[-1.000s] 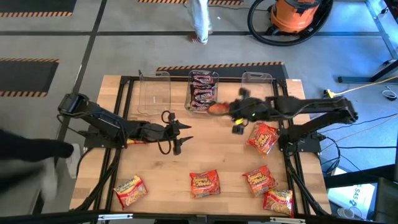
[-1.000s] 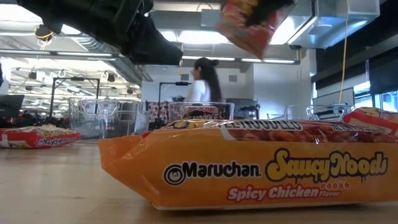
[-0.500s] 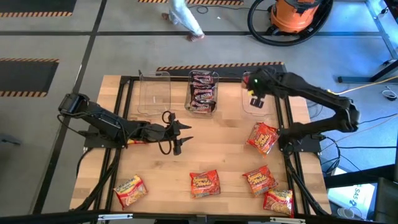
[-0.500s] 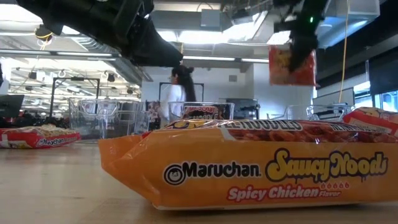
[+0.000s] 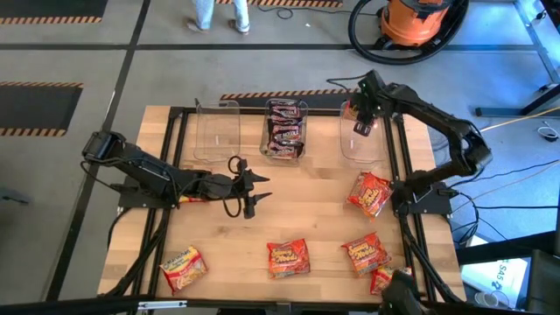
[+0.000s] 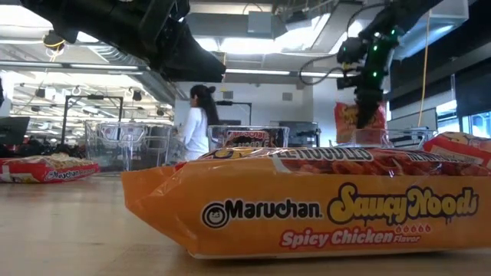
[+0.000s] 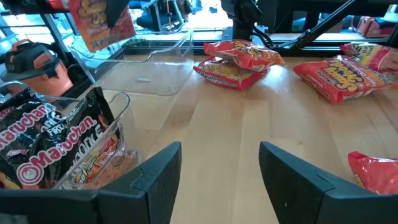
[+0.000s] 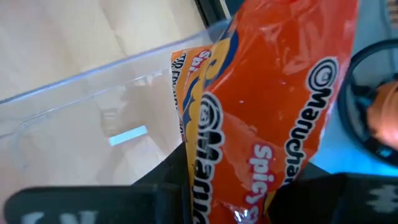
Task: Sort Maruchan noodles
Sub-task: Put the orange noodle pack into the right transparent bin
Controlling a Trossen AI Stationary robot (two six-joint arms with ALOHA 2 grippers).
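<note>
My right gripper hangs over the right clear tub near the far edge, shut on a red-orange Maruchan packet. My left gripper waits open above the table's middle, touching nothing. The middle tub holds dark brown-black packets standing on edge in a row. Several red-orange packets lie flat on the table: one by the right arm, and others along the near side. One more fills the low view's foreground. My right gripper pinches the red-orange packet between its two fingers at its upper end, coming from above and pointing down. The packet hangs upright below the fingers, lifted clear. Its lower end is level with the right tub's rim.
An empty clear tub stands left of the middle tub. A black frame runs along the table's edges. Beyond the far edge a person walks past and an orange vacuum stands. Bare wood lies at the table's middle.
My right gripper has carried the packet from beside the middle tub toward the table's right and far edge, over the right tub, then lowered it. The packet, tilted before, now hangs upright at the tub's rim. The person beyond the table has walked leftward.
</note>
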